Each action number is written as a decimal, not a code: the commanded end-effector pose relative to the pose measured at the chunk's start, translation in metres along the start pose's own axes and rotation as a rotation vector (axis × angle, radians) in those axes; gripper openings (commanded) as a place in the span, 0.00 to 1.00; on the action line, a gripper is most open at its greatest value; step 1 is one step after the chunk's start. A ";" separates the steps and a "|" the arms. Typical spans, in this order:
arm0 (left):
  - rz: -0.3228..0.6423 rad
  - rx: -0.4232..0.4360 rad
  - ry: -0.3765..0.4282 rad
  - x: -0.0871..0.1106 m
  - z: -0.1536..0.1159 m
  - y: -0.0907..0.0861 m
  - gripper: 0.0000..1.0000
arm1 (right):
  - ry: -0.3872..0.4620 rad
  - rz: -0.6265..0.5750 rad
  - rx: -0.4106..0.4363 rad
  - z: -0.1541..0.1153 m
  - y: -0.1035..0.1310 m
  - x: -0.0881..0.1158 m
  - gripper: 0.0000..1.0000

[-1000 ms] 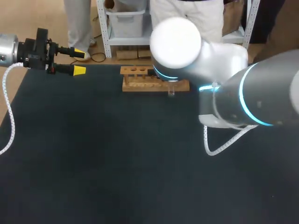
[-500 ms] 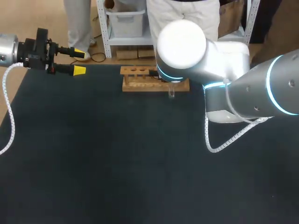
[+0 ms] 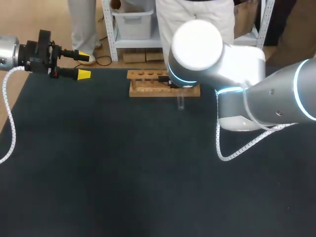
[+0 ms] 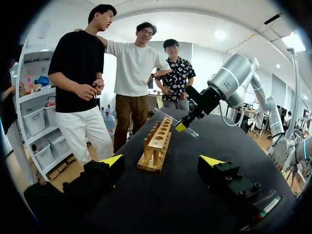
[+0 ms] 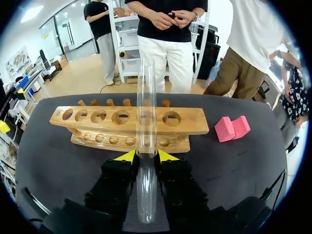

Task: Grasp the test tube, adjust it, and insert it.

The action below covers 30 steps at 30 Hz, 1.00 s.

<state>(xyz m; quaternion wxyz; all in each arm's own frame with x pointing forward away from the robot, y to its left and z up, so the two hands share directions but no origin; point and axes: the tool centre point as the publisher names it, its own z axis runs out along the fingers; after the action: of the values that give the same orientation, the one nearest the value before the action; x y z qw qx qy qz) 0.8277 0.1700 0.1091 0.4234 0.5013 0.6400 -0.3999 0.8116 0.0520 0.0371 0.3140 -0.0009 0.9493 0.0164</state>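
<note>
1. The right arm's big white joint sits further toward the right side than a second ago. The test tube (image 3: pixel 180 102) shows more of its length in front of the wooden rack (image 3: pixel 148 84). The left arm has not shifted.
2. The right gripper (image 5: pixel 145 156) is clenched on the test tube (image 5: pixel 146 141). Both yellow tips press the glass from opposite sides, partway along its length.
3. In the right wrist view the tube runs straight out along the fingers, and its far part crosses in front of the wooden rack (image 5: pixel 131 119) at the fifth hole from the left.
4. In the left wrist view the tube (image 4: pixel 174 121) is tilted and held in the air by the right gripper (image 4: pixel 181 126), near the far end of the rack (image 4: pixel 157 146).
5. The left gripper (image 3: pixel 84 66) is released, fingers spread wide with nothing between them, at the far left corner of the dark table (image 3: pixel 98 163), well apart from the rack.
6. A pair of pink blocks (image 5: pixel 232 128) lies on the table just beside the rack's end.
</note>
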 end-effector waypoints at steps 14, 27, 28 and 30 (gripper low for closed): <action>0.002 -0.003 -0.001 0.001 0.000 -0.001 1.00 | 0.046 -0.024 -0.034 0.008 -0.001 0.003 0.00; 0.002 -0.003 -0.001 0.001 0.000 -0.001 1.00 | 0.084 -0.046 -0.061 0.011 0.000 0.005 0.00; 0.002 -0.003 -0.001 0.001 0.000 -0.001 1.00 | 0.085 -0.047 -0.062 0.011 0.000 0.005 0.00; 0.002 -0.003 -0.001 0.001 0.000 -0.001 1.00 | 0.087 -0.048 -0.063 0.011 0.000 0.006 0.00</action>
<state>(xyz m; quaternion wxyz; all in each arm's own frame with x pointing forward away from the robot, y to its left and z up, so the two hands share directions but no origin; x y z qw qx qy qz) 0.8277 0.1700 0.1091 0.4234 0.5013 0.6400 -0.3999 0.8119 0.0525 0.0260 0.2740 -0.0341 0.9603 0.0388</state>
